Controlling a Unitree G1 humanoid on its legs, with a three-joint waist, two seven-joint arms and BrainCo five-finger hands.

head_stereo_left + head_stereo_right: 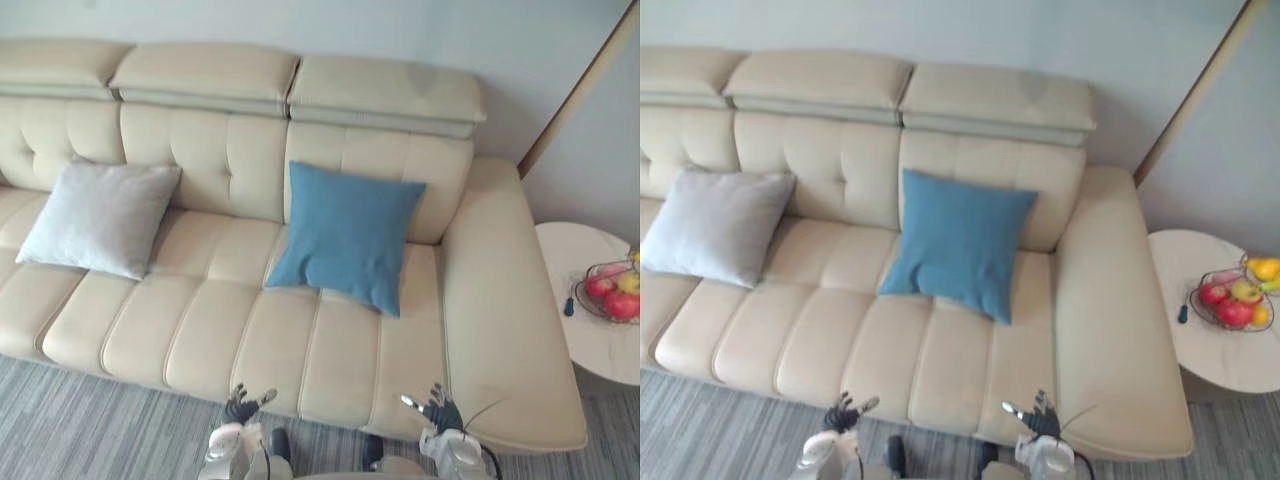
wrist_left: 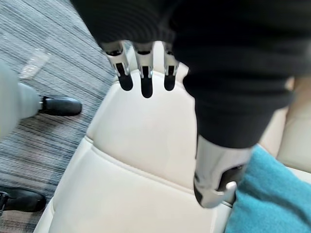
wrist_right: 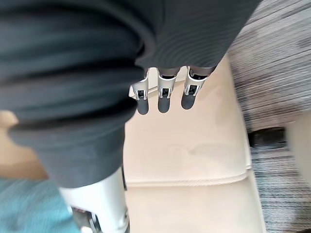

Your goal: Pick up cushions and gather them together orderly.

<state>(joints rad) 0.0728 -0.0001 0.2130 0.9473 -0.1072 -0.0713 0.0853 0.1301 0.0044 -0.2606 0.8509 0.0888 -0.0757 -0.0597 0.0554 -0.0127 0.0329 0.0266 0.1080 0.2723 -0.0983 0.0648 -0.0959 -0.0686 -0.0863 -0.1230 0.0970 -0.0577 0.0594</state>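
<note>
— Cushions?
— Blue cushion (image 1: 345,235) and grey cushion (image 1: 100,215) lean on the sofa (image 1: 200,330) back, well apart.
— Hands?
— Left hand (image 1: 240,406), right hand (image 1: 438,410) by the seat front, fingers (image 3: 164,103) loose, empty.

1. A cream leather sofa (image 1: 250,330) spans the scene from the left edge nearly to the right edge. Its tufted backrest and three padded headrests are on the far side.
2. Its broad right armrest (image 1: 505,310) runs from far to near.
3. A pale wall (image 1: 400,30) rises behind the sofa.
4. A wooden strip (image 1: 575,95) slants across the wall at the far right.
5. A round white side table (image 1: 600,350) stands just right of the armrest.
6. A wire basket (image 1: 580,300) on the table's right part holds red fruit (image 1: 622,304) and yellow fruit (image 1: 630,281).
7. A small dark object (image 1: 569,306), too small to identify, lies just left of the basket.
8. Grey striped carpet (image 1: 80,430) covers the near floor.
</note>
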